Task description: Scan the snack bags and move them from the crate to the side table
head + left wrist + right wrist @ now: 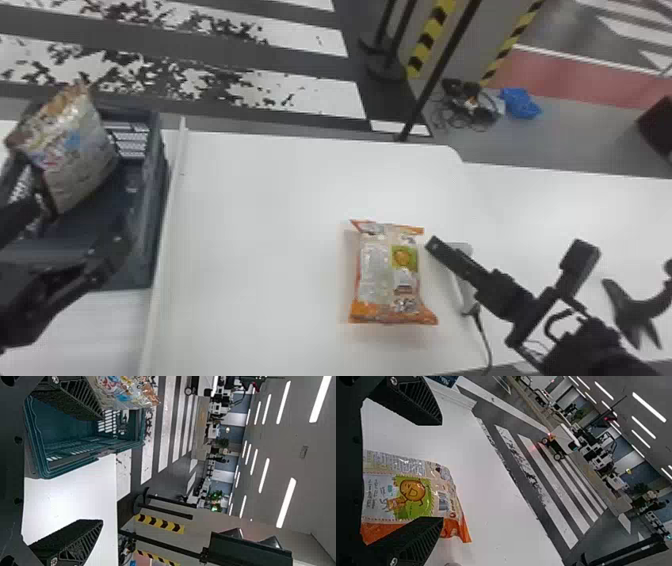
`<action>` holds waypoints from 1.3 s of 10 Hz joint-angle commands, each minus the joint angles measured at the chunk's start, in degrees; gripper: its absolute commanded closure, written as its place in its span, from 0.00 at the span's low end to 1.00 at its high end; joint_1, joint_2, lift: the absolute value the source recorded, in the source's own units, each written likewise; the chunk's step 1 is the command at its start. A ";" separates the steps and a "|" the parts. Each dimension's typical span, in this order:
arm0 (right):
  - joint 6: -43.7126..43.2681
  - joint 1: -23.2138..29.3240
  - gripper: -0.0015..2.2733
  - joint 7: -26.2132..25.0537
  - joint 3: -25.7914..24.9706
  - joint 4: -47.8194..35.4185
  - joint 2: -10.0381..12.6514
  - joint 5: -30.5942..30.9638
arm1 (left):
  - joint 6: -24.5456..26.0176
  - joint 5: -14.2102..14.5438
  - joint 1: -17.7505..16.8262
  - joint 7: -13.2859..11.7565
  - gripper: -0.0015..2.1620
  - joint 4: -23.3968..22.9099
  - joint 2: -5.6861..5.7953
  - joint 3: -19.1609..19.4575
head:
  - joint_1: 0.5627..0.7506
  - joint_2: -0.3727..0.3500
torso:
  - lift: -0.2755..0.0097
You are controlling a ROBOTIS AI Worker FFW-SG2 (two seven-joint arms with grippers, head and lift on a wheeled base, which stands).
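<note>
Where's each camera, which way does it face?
Head view: on the head, facing forward and down at crate and table; left arm, right arm show.
Left wrist view: on that wrist, facing past the open left pincer over the crate into the room.
Right wrist view: on that wrist, facing past the open right pincer over the orange bag.
Head and right wrist views share that bag.

Beside the black right tool (507, 245), the snack bag (375, 272) has orange ends and a green patch. Under the tool, the table (270, 200) is white. Past it, the floor (310, 92) has white and gray stripes.
</note>
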 commanded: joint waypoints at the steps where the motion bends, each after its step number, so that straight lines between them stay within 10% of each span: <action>1: -1.62 0.40 0.06 -0.33 3.95 -1.73 0.39 3.02 | -2.86 -3.33 0.00 2.21 0.03 0.11 0.06 -1.93 | 0.70 0.14 | 0.66; 2: -2.32 0.40 0.17 -0.33 5.97 -2.00 0.39 4.78 | -3.74 -5.00 0.00 3.96 0.03 0.20 0.32 -2.81 | 0.70 0.18 | 0.66; 5: -7.42 0.31 0.92 1.43 13.62 -2.44 0.39 10.76 | -4.09 -5.61 0.44 4.40 0.03 0.20 0.32 -3.25 | 0.70 0.30 | 0.66; 13: -28.34 -0.13 0.98 -10.70 21.44 6.53 -0.84 27.98 | -5.50 -5.70 1.67 4.32 0.03 0.37 0.76 -2.72 | 0.70 0.31 | 0.66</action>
